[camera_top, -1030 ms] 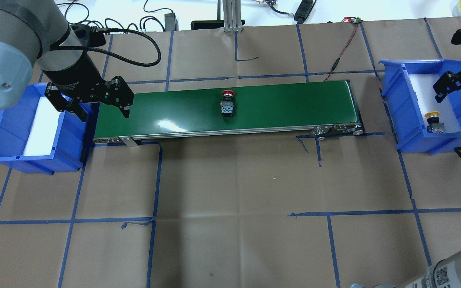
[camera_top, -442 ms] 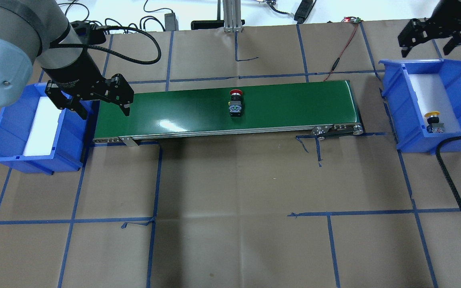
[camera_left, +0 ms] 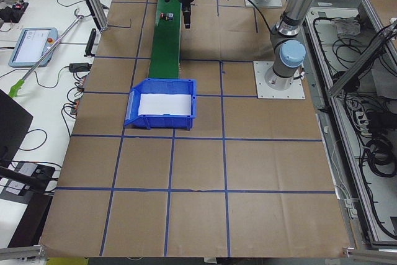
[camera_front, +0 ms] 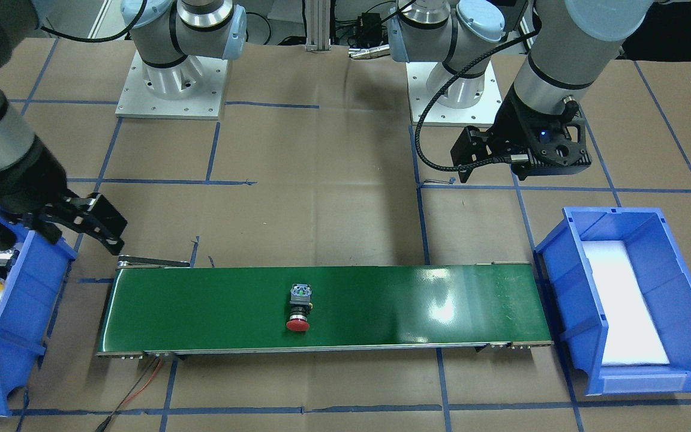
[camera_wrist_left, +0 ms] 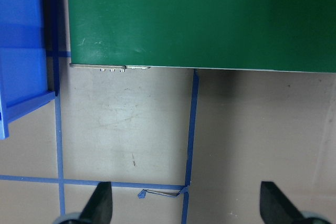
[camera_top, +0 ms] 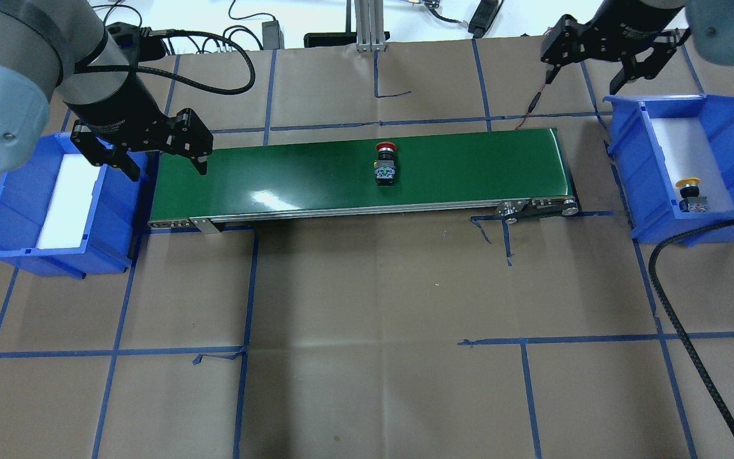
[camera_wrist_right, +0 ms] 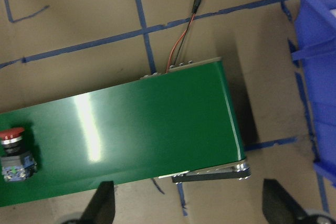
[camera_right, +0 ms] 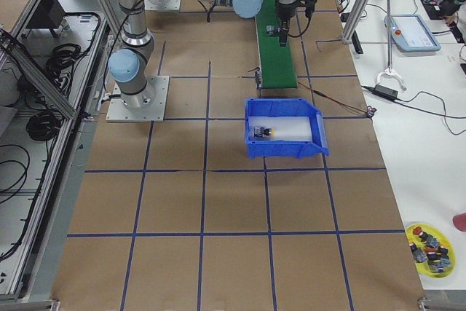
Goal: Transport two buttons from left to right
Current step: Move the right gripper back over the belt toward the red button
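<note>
The red button point(camera_top: 385, 164) lies on its side near the middle of the green conveyor belt point(camera_top: 290, 172); it also shows in the front view point(camera_front: 299, 309) and at the left edge of the right wrist view point(camera_wrist_right: 13, 153). The yellow button point(camera_top: 690, 193) lies in the right blue bin point(camera_top: 654, 99). My left gripper point(camera_top: 163, 169) hangs open and empty over the table in front of the belt's left end, beside the left blue bin point(camera_top: 23, 252). My right gripper point(camera_top: 590, 67) is open and empty, high over the belt's right end.
The left bin holds only a white foam liner. A red-black wire point(camera_top: 542, 89) runs from the belt's far right corner. A black cable point(camera_top: 679, 319) trails over the table at the right. Cables and boxes line the far edge.
The red button has ridden rightward along the belt. My right gripper has left the right bin and moved away and leftward, toward the belt's right end. My left gripper has barely shifted.
</note>
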Robot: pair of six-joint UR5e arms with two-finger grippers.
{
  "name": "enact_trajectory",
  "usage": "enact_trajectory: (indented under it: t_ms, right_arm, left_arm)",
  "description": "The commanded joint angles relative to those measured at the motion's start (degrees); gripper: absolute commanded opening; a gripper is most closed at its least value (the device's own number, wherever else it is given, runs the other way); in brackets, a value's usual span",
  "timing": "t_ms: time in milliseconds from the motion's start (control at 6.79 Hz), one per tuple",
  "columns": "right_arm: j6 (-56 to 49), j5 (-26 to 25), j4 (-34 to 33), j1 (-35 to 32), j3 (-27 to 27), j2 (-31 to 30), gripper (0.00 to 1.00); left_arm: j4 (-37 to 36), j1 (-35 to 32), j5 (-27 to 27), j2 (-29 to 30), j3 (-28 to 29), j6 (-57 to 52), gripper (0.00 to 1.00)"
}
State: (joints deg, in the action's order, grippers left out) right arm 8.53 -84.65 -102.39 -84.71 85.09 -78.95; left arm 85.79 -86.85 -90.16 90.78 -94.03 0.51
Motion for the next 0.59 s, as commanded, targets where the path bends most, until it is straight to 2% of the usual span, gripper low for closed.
enact_trajectory:
  t_ms: [0,442]
  right_arm:
    - [12.52,-0.07,-0.17,-7.46,1.31,0.37,1.0]
    - [12.04,-0.96,-1.14,-9.69,4.37,0.73,1.0]
  left_arm:
    - [-0.45,-0.07,0.16,-0.25,-0.01,0.1,1.0]
    - [-0.45,-0.07,0.08,-0.34,-0.27,0.1,1.0]
